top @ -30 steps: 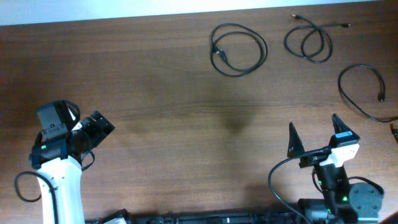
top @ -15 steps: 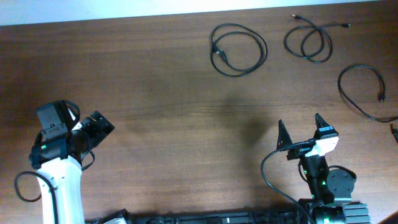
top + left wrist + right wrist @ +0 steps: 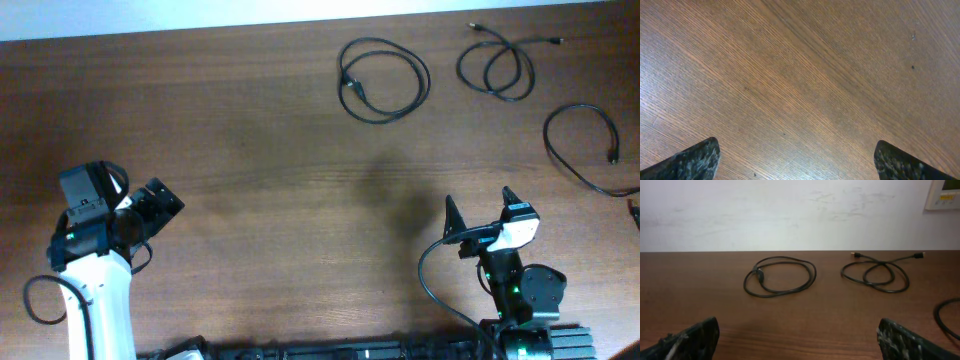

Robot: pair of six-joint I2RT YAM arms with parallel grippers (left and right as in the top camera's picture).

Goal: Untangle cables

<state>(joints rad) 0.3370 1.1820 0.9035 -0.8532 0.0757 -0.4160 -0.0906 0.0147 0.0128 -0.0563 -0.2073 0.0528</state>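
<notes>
A: Which step is it working on?

B: Judging by the layout, the separating is looking done. The three cables are lying apart on the table (image 3: 250, 150), none touching another, and nothing is being held.

A: Claws?

B: The right claw (image 3: 478, 200) is sitting with its fingers spread wide and nothing between them. The left claw (image 3: 795, 155) is gaping too, looking down at bare wood.

A: Where are the cables sitting?

B: Taking the right claw as reference, the round coil (image 3: 348, 84) is lying far ahead and off to its left. The double-looped cable (image 3: 496, 60) is lying far ahead, nearly straight on. The open loop (image 3: 580, 105) is lying ahead to its right and is the nearest of the three.

A: Anything remaining?

B: Possibly. The double-looped cable is crossing over itself. If that counts, the next move is calling for a long reach forward from the right claw. It would need a low pinch on a thin cord lying flat on wood, then a pull outward without dragging it into the round coil.

A: Any bins or trays?

B: None are showing in any view. The cables are resting straight on the table.
</notes>
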